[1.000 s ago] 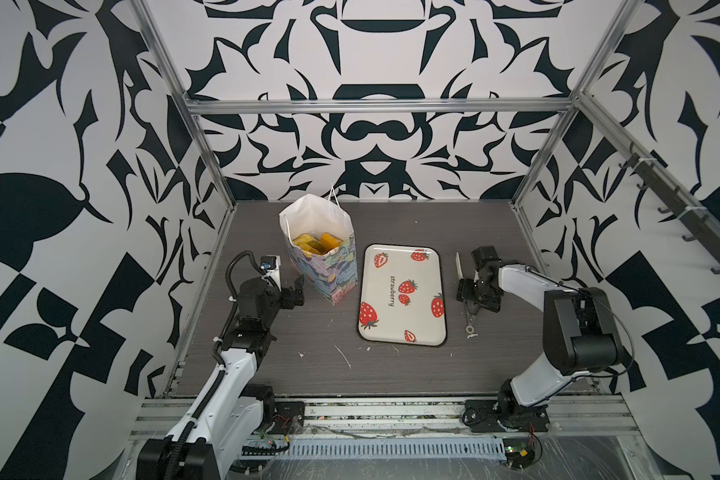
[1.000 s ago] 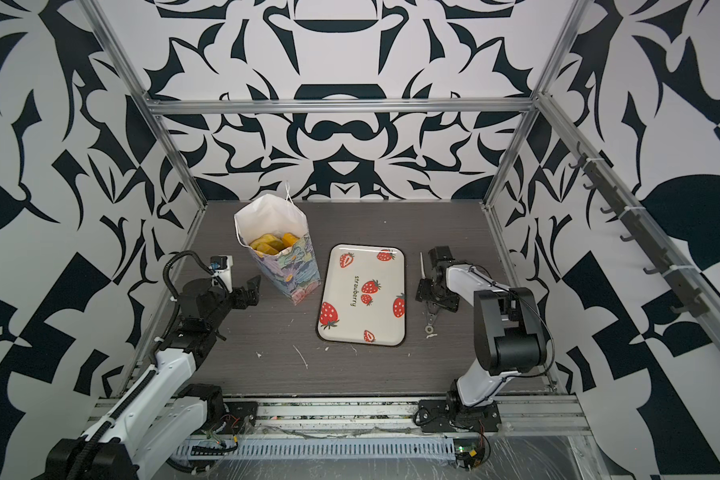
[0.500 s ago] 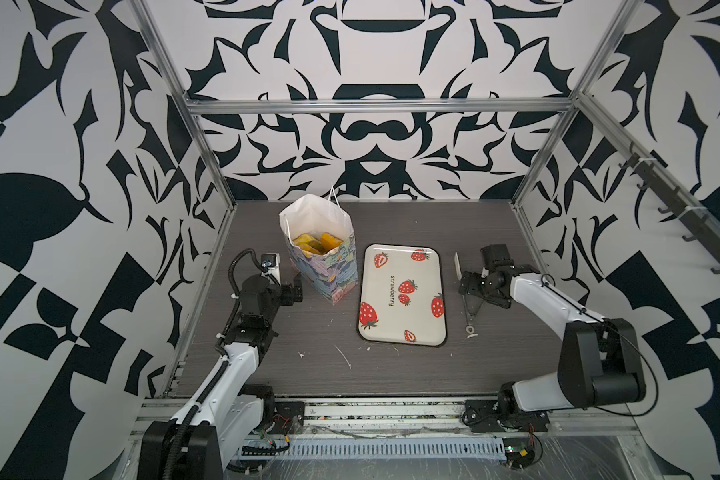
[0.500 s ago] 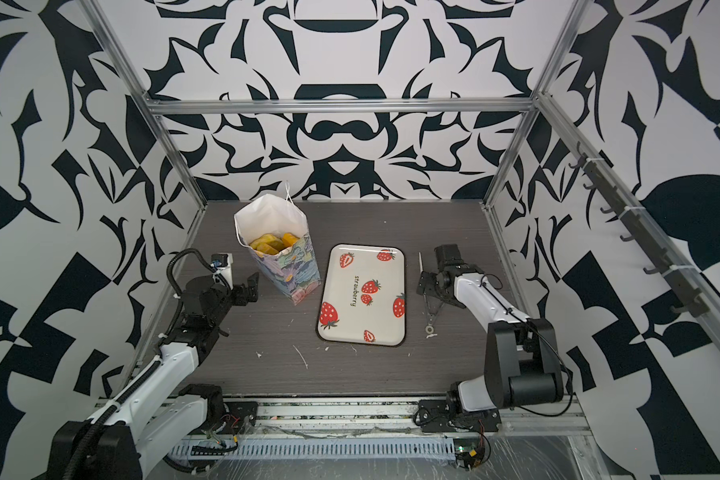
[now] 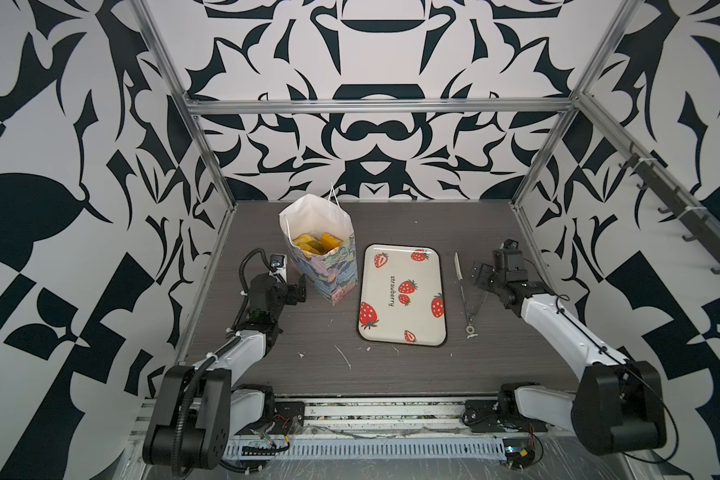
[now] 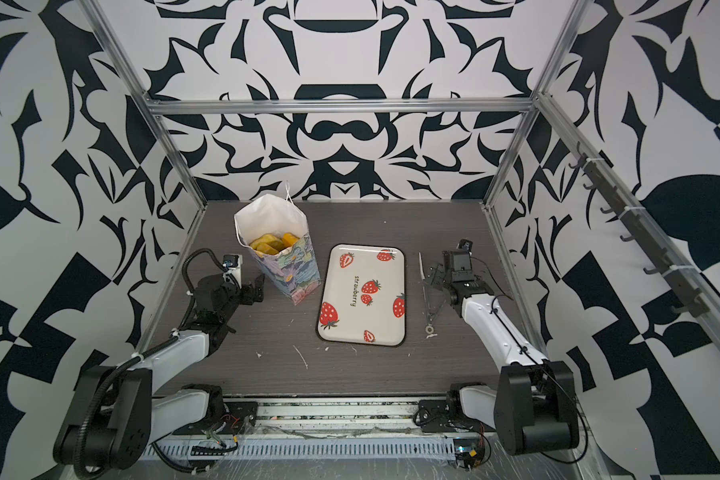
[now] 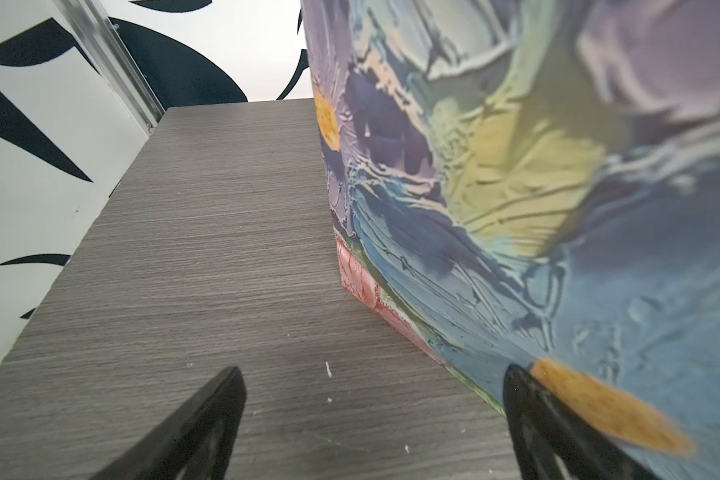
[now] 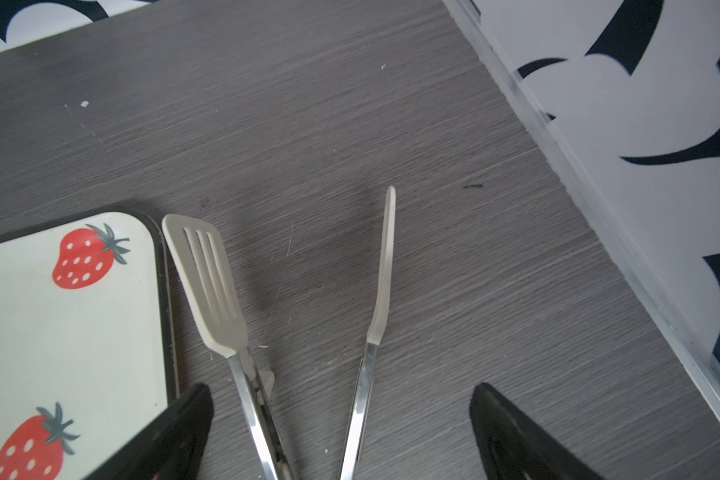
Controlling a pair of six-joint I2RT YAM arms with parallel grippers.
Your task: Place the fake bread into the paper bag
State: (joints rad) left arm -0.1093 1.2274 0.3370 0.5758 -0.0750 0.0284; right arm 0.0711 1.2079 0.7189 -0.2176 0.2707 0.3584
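With the fake bread [image 5: 308, 243] already inside the paper bag [image 5: 333, 270] and both jaws spread wide and empty, mind that your left gripper [image 7: 373, 370], close against the bag's wall, could tip it over, and your right gripper [image 8: 341, 386] could snag the tongs [image 8: 208, 274] lying under it.

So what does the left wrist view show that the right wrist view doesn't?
Only the left wrist view: the paper bag, its painted side close up, standing on the table right beside the left pincer. Only the right wrist view: the metal tongs lying spread open by the right pincer, and a corner of the strawberry tray. Both: the grey wood-grain table, the patterned wall, and an open pincer holding nothing.
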